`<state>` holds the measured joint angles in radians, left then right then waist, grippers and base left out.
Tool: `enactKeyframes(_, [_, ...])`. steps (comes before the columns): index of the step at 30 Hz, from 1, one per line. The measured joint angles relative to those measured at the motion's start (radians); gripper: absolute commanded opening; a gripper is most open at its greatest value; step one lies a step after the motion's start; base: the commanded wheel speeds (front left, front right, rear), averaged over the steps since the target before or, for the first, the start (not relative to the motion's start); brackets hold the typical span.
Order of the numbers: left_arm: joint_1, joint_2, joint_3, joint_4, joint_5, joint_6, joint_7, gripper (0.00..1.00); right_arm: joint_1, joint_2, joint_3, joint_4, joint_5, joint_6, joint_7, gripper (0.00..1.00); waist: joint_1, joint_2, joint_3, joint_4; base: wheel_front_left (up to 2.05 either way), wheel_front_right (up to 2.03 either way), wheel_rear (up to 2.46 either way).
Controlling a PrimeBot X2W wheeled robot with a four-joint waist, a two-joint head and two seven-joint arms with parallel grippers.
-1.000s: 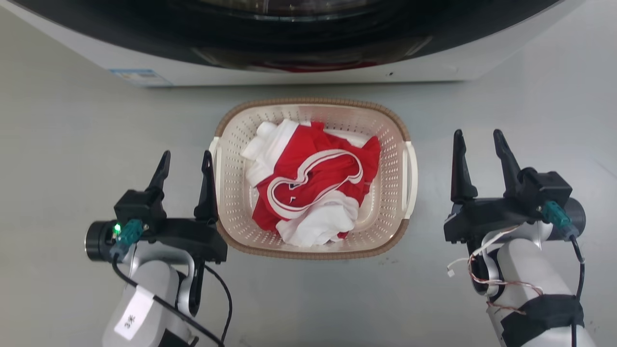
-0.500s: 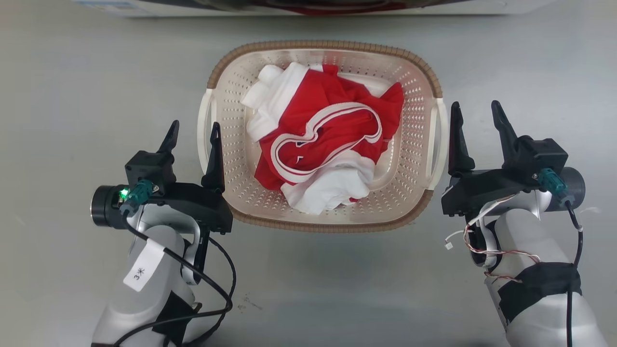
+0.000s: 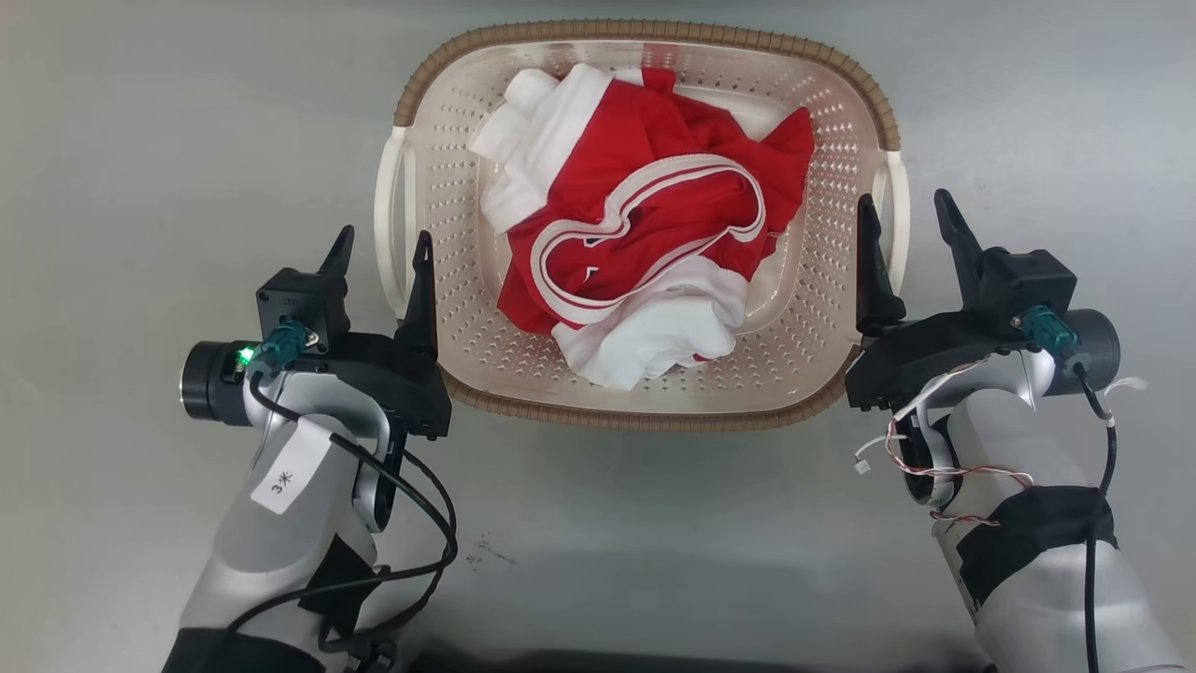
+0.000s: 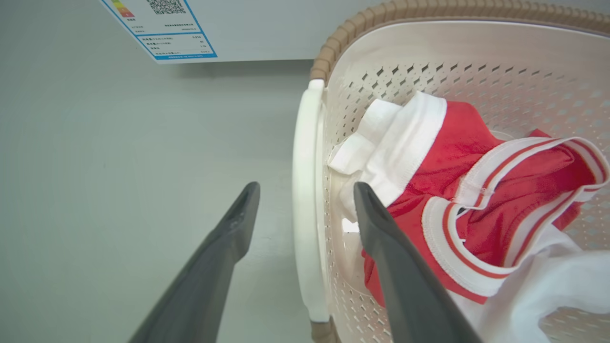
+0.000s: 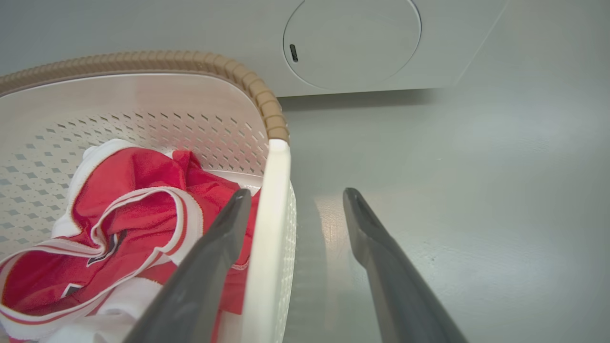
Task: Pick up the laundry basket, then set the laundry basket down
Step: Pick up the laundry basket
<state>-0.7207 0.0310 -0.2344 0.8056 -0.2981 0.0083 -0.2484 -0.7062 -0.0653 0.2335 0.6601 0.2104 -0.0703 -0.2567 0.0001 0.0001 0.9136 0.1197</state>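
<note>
The laundry basket stands on the grey floor, cream and perforated, with a brown woven rim. Red and white clothes lie heaped inside it. My left gripper is open, one finger on each side of the white left handle. In the left wrist view the left gripper has that handle standing between its fingers. My right gripper is open as well and straddles the right handle, its inner finger inside the basket wall.
The washing machine's white front rises just beyond the basket and carries an energy label. A round cover sits low on its front. Bare grey floor surrounds the basket.
The head camera has tipped down, so the washing machine has left the view. Both grippers have moved down, and now straddle the basket's side handles.
</note>
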Motion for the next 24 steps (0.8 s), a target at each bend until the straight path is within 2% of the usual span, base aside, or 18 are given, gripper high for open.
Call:
enactKeyframes(17, [-0.088,-0.003,-0.04,0.113,-0.029,-0.018,-0.001,1.0,-0.048,-0.001,0.041,0.064,0.023,0.001,0.0,1.0,-0.0002,-0.0001,0.056,0.012,0.0,0.0,0.0])
enactKeyframes(18, [-0.094,-0.003,-0.044,0.118,-0.032,-0.018,-0.001,1.0,-0.051,-0.001,0.044,0.066,0.029,0.001,0.0,0.95,-0.0002,-0.0002,0.058,0.012,0.0,0.0,0.0])
enactKeyframes(19, [-0.099,-0.003,-0.049,0.121,-0.041,-0.019,-0.001,1.0,-0.055,-0.001,0.049,0.068,0.032,0.001,0.0,0.78,-0.0002,-0.0001,0.059,0.012,0.0,0.0,0.0])
enactKeyframes(20, [-0.103,-0.003,-0.055,0.125,-0.049,-0.019,-0.001,1.0,-0.061,-0.001,0.053,0.07,0.035,0.001,0.0,0.67,-0.0002,-0.0001,0.061,0.012,0.0,0.0,0.0])
enactKeyframes(21, [-0.107,-0.003,-0.06,0.13,-0.054,-0.027,-0.001,1.0,-0.066,-0.001,0.057,0.071,0.037,0.001,0.0,0.48,-0.0002,-0.0001,0.063,0.012,0.0,0.0,0.0])
enactKeyframes(22, [-0.112,-0.004,-0.064,0.134,-0.057,-0.027,-0.001,0.98,-0.068,-0.001,0.06,0.072,0.037,0.001,0.0,0.44,-0.0002,-0.0001,0.064,0.012,0.0,0.0,0.0])
enactKeyframes(23, [-0.117,-0.004,-0.068,0.137,-0.063,-0.027,-0.001,0.74,-0.069,-0.002,0.064,0.073,0.038,0.001,0.0,0.38,-0.0002,-0.0002,0.065,0.012,0.0,0.0,0.0])
enactKeyframes(24, [-0.12,-0.004,-0.072,0.141,-0.069,-0.027,-0.001,0.38,-0.069,-0.002,0.068,0.076,0.041,0.001,0.0,0.27,-0.0002,-0.0002,0.066,0.012,0.0,0.0,0.0])
